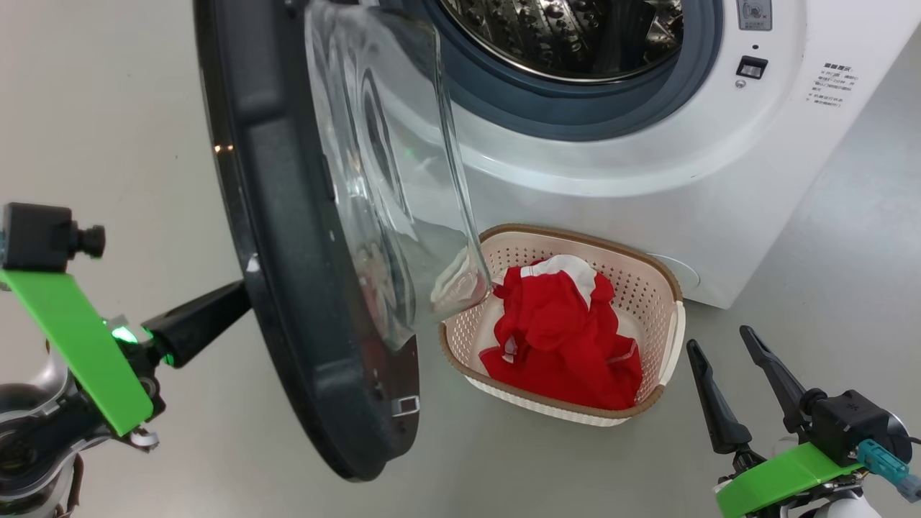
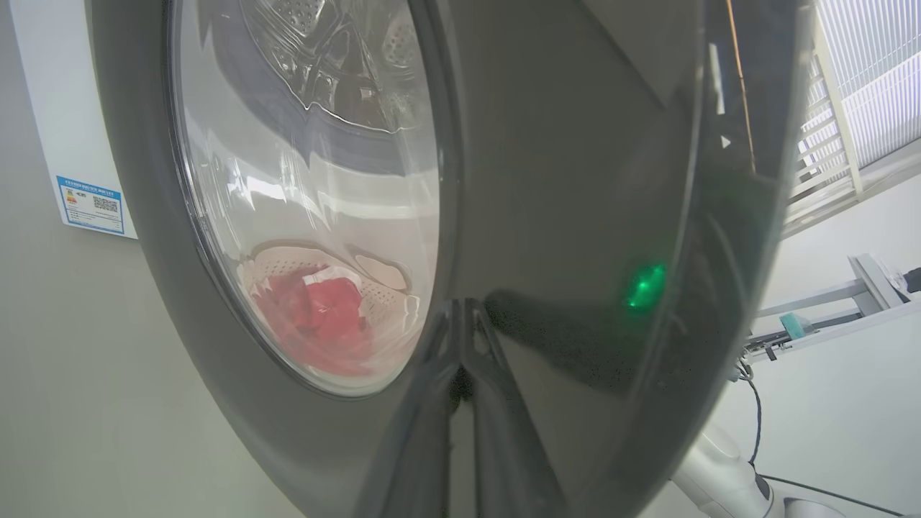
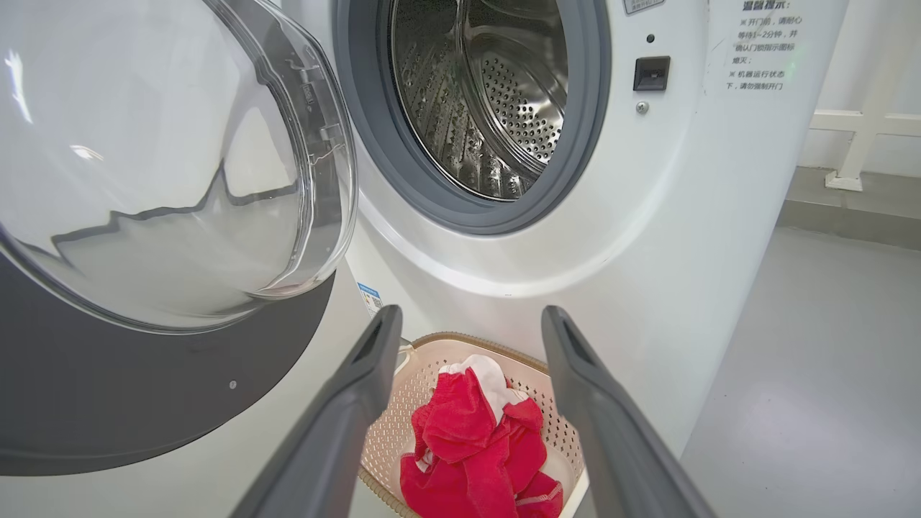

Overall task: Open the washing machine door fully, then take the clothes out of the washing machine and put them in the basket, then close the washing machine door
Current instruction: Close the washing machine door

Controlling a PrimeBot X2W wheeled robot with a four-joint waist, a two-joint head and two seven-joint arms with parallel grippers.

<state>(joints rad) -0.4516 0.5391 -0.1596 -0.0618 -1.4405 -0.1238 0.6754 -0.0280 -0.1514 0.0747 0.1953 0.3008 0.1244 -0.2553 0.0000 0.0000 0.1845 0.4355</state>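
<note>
Washing machine door (image 1: pixel 288 252) swung open at the washing machine (image 1: pixel 647 165) front-left, rigid, hinged, glossy-slippery: push the outer rim, where the shut left tool (image 2: pixel 464 324) seems to touch; right tool (image 1: pixel 718 338) open, empty; soft clothes (image 1: pixel 561 331) in basket (image 1: pixel 669 288) below the drum.

The round black-rimmed washing machine door (image 1: pixel 288 252) is glossy plastic around smooth clear glass, the white washing machine's drum (image 3: pixel 496 93) is shiny perforated steel, the red clothes (image 1: pixel 561 338) are soft cloth, the cream basket (image 1: pixel 651 302) perforated plastic.
</note>
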